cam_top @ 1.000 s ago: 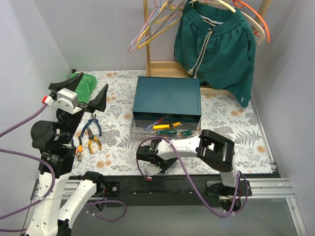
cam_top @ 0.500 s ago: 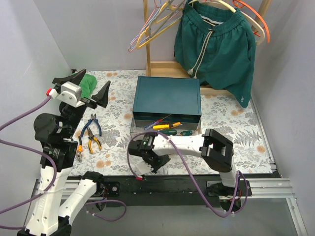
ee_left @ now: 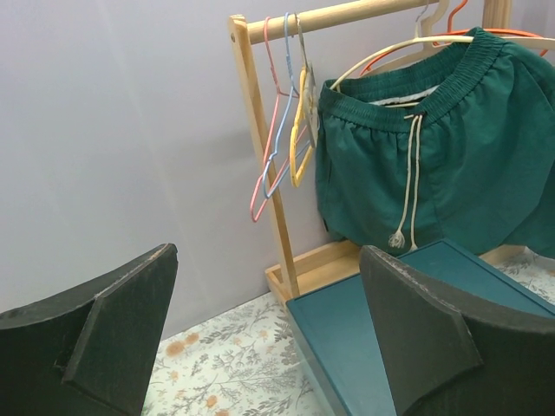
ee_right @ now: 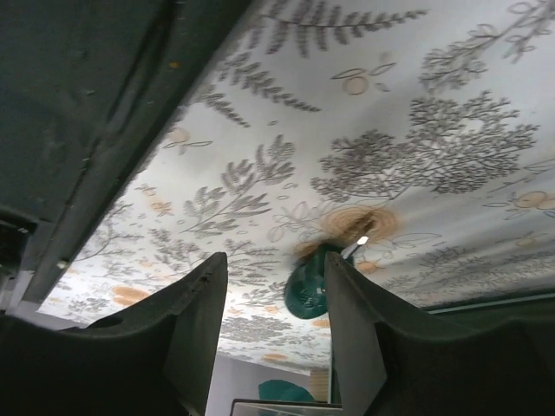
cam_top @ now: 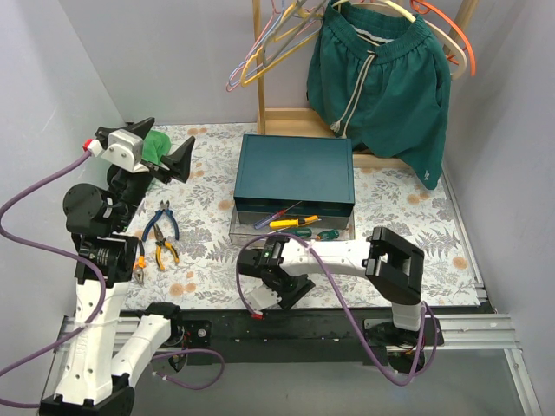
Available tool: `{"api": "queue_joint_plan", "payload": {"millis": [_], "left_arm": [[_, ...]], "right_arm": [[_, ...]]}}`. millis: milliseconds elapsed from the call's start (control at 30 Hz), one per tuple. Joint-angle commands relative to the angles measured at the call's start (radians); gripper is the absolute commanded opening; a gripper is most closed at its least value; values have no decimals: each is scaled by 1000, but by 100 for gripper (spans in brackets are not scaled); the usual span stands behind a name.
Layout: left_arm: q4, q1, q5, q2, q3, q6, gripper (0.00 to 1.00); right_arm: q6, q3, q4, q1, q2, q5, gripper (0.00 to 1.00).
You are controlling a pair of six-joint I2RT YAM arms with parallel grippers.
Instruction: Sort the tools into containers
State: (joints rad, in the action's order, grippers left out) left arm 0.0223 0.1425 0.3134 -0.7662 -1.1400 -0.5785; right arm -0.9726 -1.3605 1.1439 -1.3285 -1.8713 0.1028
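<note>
1. Screwdrivers (cam_top: 293,224) already lie in the open drawer (cam_top: 245,236) at the teal box's (cam_top: 295,169) 6 o'clock.
2. Pliers (cam_top: 161,232) lie unsorted on the desk (cam_top: 408,208), at the drawer's 9 o'clock.
3. The left hand (ee_left: 269,256) hangs open and empty. The right hand (ee_right: 273,264) straddles a green-handled tool (ee_right: 303,290); whether it grips cannot be told.

We see pale, smooth bare wood in the rack (ee_left: 260,147) and soft matt green cloth in the shorts (ee_left: 434,165). The box (cam_top: 295,169) has a satin dark teal finish. The drawer (cam_top: 290,232) has clear glossy plastic walls. The left gripper (ee_left: 269,251) has fingers (ee_left: 113,329) of matt black, faintly grainy plastic.
</note>
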Motion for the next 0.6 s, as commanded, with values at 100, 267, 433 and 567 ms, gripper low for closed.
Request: {"api": "queue_joint_plan", "payload": {"millis": [100, 267, 433, 567], "left_arm": [[-8, -44, 59, -24, -1, -69, 84], [-9, -50, 90, -44, -3, -86, 84], [-13, -55, 104, -58, -7, -103, 83], [-12, -58, 110, -65, -6, -106, 83]], "right_arm": [[-15, 63, -145, 5, -22, 147, 57], [-18, 83, -190, 11, -48, 280, 58], [-20, 84, -193, 23, -86, 313, 58], [-15, 109, -164, 32, -121, 307, 57]]}}
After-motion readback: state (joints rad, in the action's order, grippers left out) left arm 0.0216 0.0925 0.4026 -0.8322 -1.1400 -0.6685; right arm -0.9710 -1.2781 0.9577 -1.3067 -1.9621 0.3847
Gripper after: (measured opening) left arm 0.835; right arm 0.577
